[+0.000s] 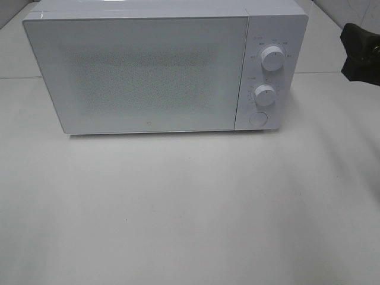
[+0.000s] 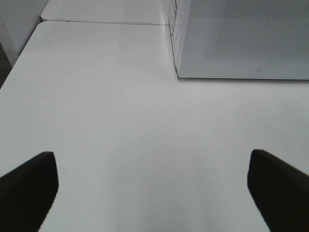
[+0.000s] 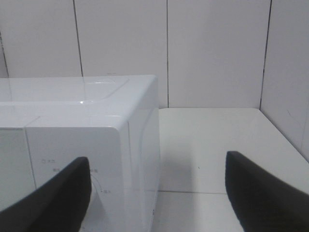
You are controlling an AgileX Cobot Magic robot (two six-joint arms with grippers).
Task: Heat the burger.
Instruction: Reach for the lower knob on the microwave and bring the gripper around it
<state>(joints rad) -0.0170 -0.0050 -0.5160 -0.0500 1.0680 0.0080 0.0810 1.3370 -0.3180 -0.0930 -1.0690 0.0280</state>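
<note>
The burger is out of view in every frame. A white microwave (image 1: 142, 65) stands at the back of the table with its frosted door shut. My left gripper (image 2: 150, 154) is open over bare tabletop, with nothing between its dark fingers (image 2: 29, 188); the microwave's front corner (image 2: 241, 38) lies ahead of it. My right gripper (image 3: 157, 159) is also open and empty, level with the microwave's top right corner (image 3: 96, 121). A black part of the right arm (image 1: 361, 53) shows at the right edge of the exterior high view.
The microwave's control panel has an upper knob (image 1: 272, 58), a lower knob (image 1: 265, 95) and a round button (image 1: 257, 118). White tabletop (image 1: 190, 208) spreads in front. A panelled wall (image 3: 217, 53) rises behind the table.
</note>
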